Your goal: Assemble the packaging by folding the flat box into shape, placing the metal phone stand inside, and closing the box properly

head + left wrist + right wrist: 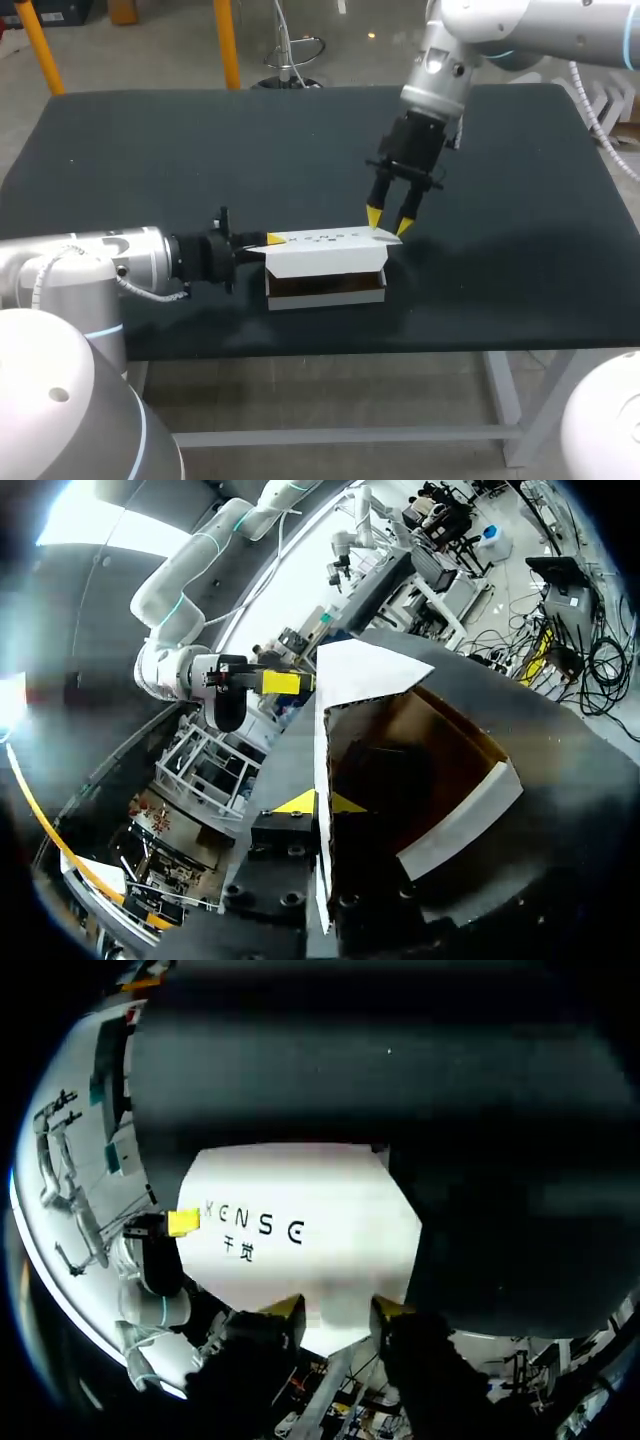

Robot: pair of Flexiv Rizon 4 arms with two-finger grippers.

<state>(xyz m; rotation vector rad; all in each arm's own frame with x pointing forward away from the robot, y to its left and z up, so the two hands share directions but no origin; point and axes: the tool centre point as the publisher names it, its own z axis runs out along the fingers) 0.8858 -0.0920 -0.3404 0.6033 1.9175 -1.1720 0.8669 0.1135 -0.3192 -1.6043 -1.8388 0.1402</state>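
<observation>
White card box sat near the middle of the dark desk, lid half lowered, near side gaping. Left tool was clamped on its left wall. Right tool, fingers apart, rested tips on the lid's far right corner. Risk: an off-centre push might crease the lid or twist the box loose.

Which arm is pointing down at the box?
The right end effector points down onto the box; the left end effector lies sideways.
</observation>
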